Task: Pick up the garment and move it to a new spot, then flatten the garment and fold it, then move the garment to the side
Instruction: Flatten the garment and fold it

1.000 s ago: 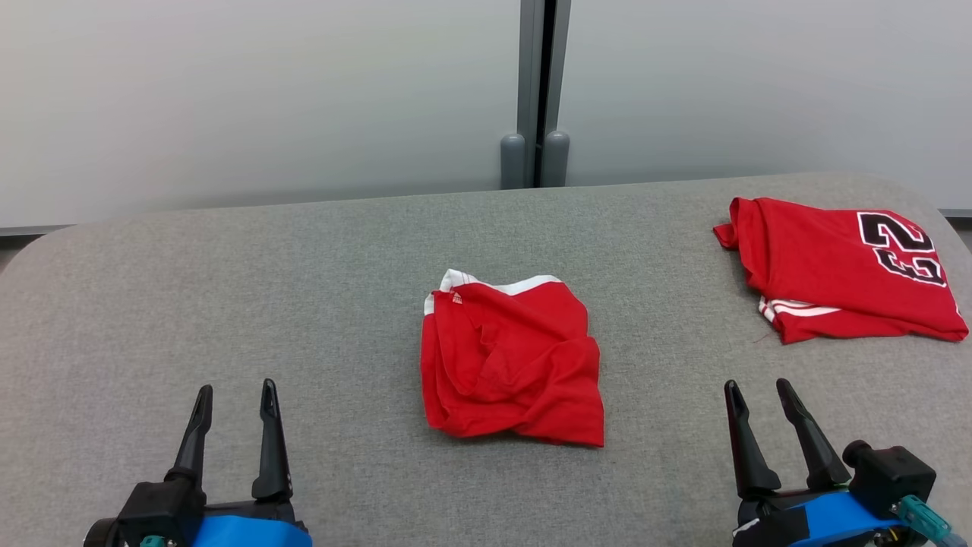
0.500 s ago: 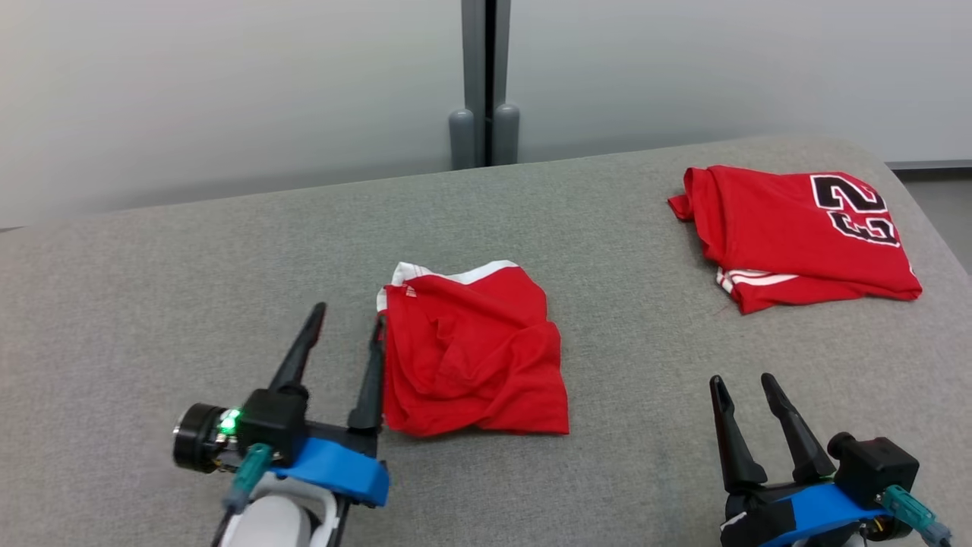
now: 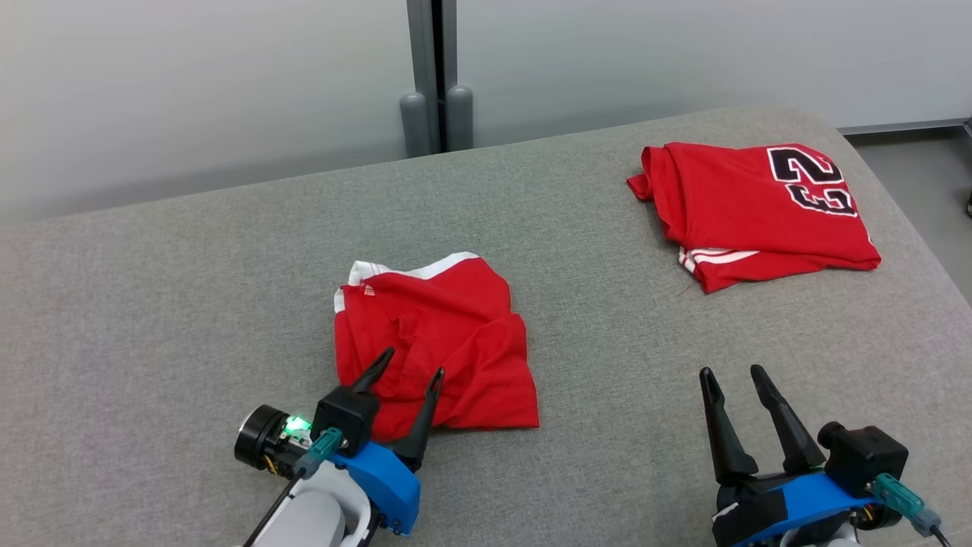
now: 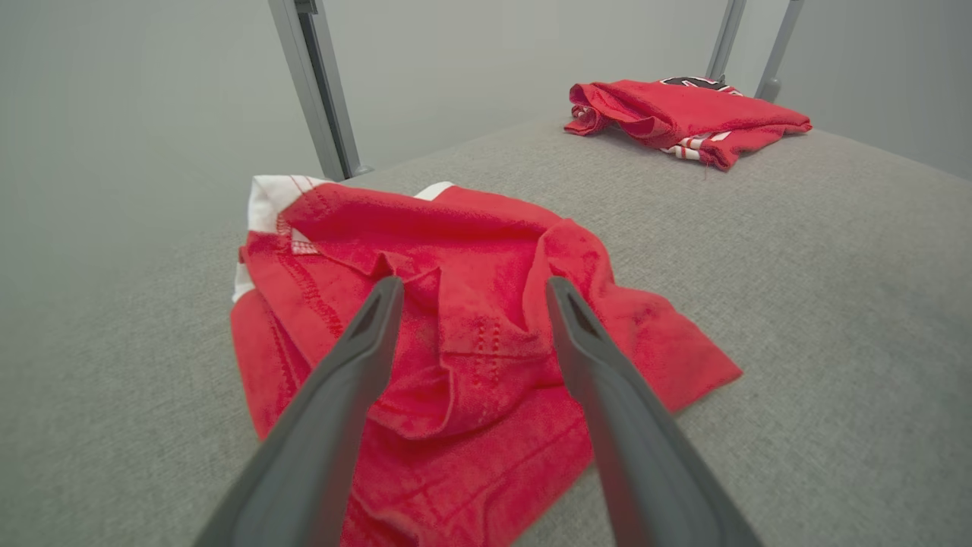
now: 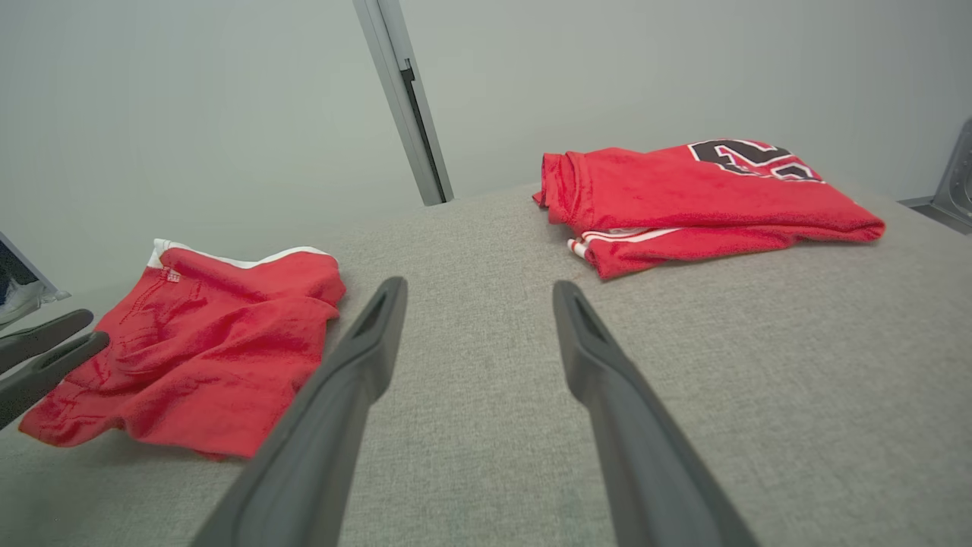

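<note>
Left gripper (image 3: 415,362) spread wide over the crumpled red garment (image 3: 448,327), gripping nothing.
The garment lies well left of the folded numbered jersey (image 3: 759,205); soft, light and limp, it should pinch best at a raised fold. Right gripper (image 3: 730,371), nearer than the jersey, also gapes empty.

The crumpled red cloth garment (image 3: 471,349) has a white band along one edge. The folded red jersey (image 3: 744,220) bears black numerals outlined in white, plus thin white stripes. The plain grey woven-fabric bench (image 3: 190,304) is unpatterned; the left end effector (image 3: 415,362) and right end effector (image 3: 730,371) are dark grey with blue bases.
</note>
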You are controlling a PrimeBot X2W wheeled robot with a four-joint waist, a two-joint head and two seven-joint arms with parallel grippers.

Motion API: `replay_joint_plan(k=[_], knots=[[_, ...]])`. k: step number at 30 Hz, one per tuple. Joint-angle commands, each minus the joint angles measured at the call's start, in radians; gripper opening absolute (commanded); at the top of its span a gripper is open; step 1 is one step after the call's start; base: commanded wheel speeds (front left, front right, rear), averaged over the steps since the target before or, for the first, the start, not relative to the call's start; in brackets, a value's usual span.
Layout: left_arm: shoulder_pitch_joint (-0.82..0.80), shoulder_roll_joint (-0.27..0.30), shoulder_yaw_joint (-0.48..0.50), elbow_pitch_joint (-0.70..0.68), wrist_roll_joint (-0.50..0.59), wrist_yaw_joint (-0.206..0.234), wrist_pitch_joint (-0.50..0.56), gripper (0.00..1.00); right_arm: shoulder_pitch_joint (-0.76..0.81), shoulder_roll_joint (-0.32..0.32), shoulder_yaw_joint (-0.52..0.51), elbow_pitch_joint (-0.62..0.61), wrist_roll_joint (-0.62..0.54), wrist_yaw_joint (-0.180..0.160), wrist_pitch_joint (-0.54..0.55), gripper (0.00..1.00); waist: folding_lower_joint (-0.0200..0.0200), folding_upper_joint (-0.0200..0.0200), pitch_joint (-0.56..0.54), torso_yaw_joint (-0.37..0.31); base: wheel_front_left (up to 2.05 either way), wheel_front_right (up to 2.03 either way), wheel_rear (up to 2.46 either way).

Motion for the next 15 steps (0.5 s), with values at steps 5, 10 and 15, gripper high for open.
replay_joint_plan(k=[5, 10, 15], knots=[[-0.069, 0.013, -0.053, 0.092, -0.056, -0.002, -0.002, 1.0, -0.017, -0.005, 0.001, 0.006, 0.005, 0.001, -0.003, 1.0, -0.0001, -0.0001, 0.008, -0.014, 0.0, 0.0, 0.0], [-0.109, 0.01, -0.091, 0.176, -0.103, -0.002, -0.002, 1.0, -0.018, -0.004, 0.004, 0.013, 0.007, 0.001, -0.003, 1.0, -0.0001, -0.0001, 0.008, -0.026, 0.0, 0.0, 0.0], [-0.119, 0.002, -0.148, 0.208, -0.166, -0.002, -0.002, 0.5, -0.015, -0.007, 0.002, 0.018, 0.013, 0.001, -0.003, 1.0, -0.0001, -0.0001, 0.003, -0.028, 0.0, 0.0, 0.0]])
